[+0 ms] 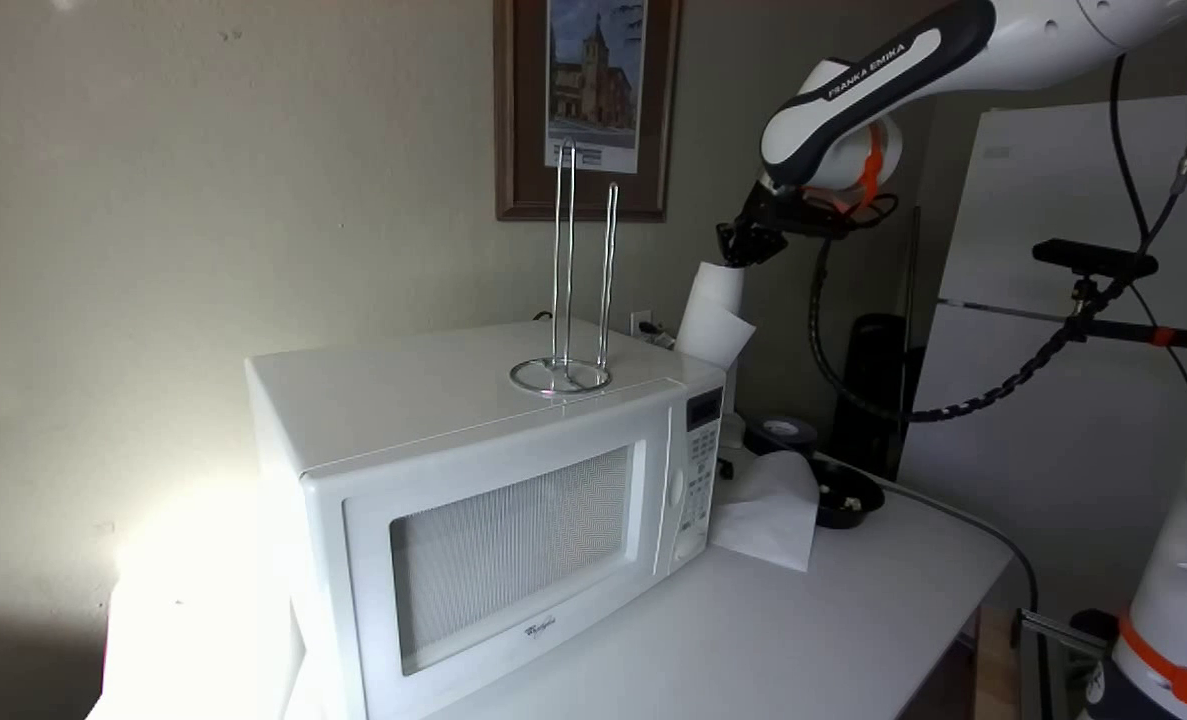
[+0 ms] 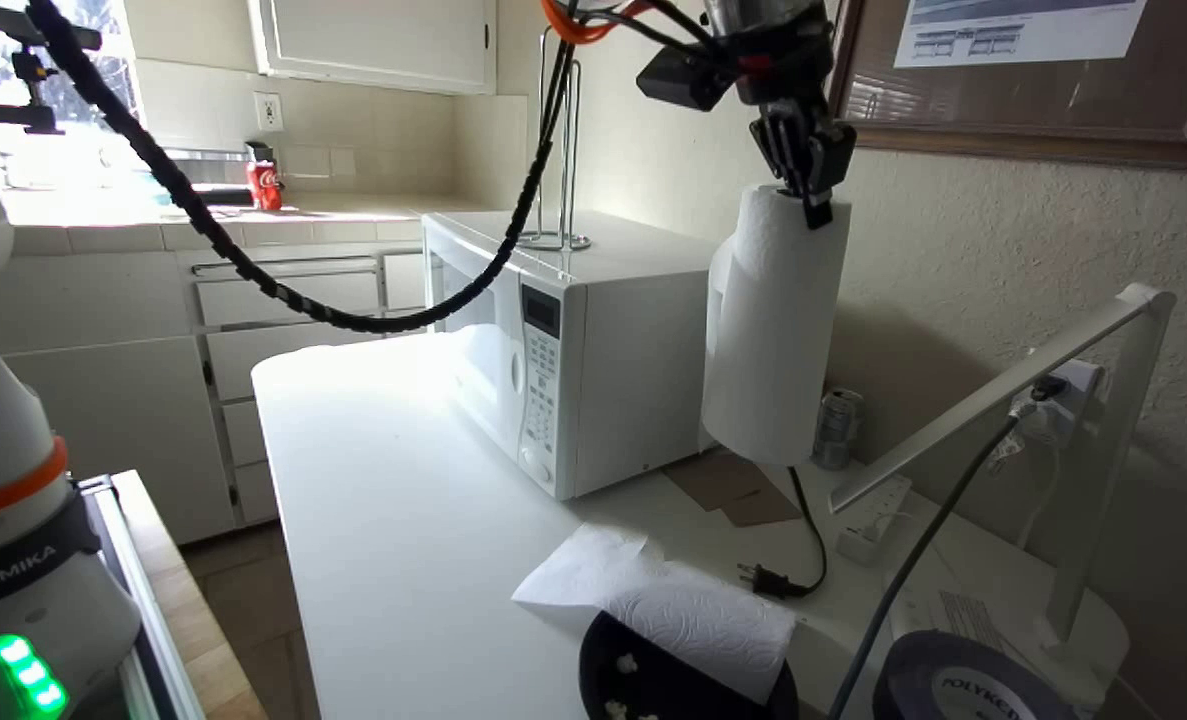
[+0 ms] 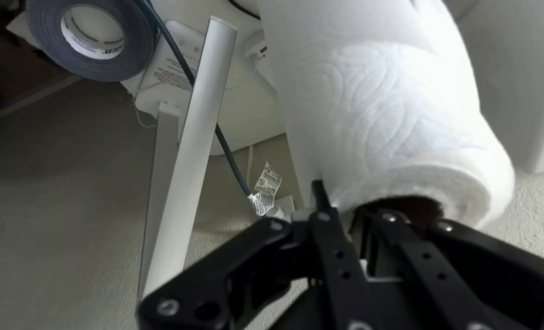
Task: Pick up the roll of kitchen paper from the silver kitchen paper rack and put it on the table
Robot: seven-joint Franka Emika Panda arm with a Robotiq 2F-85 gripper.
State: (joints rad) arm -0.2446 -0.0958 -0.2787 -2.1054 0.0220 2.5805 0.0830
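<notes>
We see the gripper pinching the rim of the roll of kitchen paper at its upper end; in the wrist view one jaw reaches into the hollow core and the other lies along the outside; in an exterior view the roll hangs in the air over the white table, slightly tilted, to the right of the microwave oven; from its side flares a loose sheet. We find the silver kitchen paper rack on top of the microwave oven, its rods upright, apart from the roll; on the table, at the near side, a torn piece of paper partly covers a black bowl with small white pieces in it; farther off we make out a brown card beside the microwave oven, a silver can and a plug on a black cord; to the right stands a white desk lamp, with a roll of dark tape nearer; we cannot tell whether the kitchen paper touches the microwave oven.
</notes>
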